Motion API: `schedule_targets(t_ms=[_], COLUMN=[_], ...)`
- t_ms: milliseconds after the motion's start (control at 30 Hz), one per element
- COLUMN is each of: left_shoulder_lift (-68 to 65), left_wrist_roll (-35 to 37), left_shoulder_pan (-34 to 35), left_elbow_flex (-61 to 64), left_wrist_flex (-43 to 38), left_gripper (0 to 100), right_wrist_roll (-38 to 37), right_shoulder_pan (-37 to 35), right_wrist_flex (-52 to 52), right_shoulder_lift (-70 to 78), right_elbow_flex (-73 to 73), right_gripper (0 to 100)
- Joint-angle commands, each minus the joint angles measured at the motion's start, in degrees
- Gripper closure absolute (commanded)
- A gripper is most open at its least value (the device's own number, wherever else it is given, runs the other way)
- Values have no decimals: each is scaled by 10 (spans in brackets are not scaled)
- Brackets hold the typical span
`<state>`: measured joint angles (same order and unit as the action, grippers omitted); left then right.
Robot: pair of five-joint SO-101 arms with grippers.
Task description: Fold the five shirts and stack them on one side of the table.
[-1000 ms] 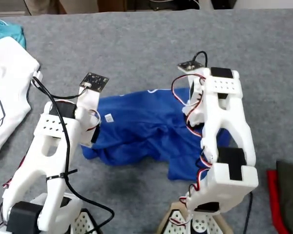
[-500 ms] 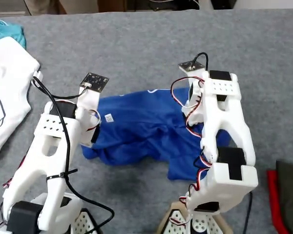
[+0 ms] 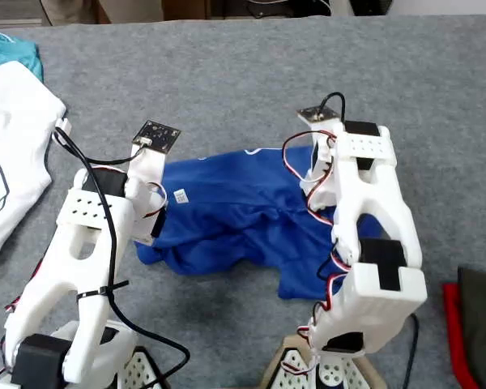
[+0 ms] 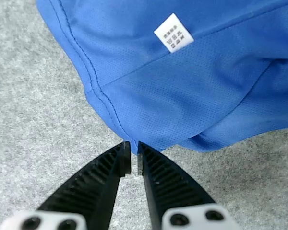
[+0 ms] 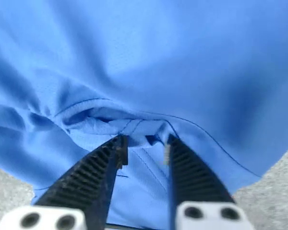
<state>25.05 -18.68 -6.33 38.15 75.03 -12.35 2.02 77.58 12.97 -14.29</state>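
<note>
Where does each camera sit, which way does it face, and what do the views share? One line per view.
High view: fixed above the table, looking down on the left arm and right arm over the blue shirt.
Left wrist view: on the left wrist, looking past the shut left gripper to the shirt's hem.
Right wrist view: on the right wrist, looking past the open right gripper, astride a shirt fold.
Shared: the blue shirt in all three; its white label in high and left wrist views.

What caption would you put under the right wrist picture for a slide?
Right tool, open, poised over a bunched seam of the blue shirt.
</note>
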Motion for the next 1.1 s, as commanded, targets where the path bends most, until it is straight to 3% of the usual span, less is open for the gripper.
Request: schedule_targets(t_ms=[0,367,567,967,1067], left_shoulder_lift=[0,2,2,2,2], left_wrist_roll=[3,3,2,2,2], left_shoulder_pan=[-2,-2,-2,-2,-2], left_elbow_flex=[-6,-6,-7,-7,-7], left_wrist_flex=[-6,-5,-7,-7,-8], left_gripper=[954,954,954,954,954], right_wrist_roll=[4,4,1,-2,-36], right_shoulder_pan=[-16,-17,-17,-22,-19], right_wrist_flex=[-4,19,76,91,91], right_shoulder_lift=[-2,-10,-97,-303,-342], right_elbow_flex=[15,16,-10,-240,-284], right_gripper=[966,974,975,974,973])
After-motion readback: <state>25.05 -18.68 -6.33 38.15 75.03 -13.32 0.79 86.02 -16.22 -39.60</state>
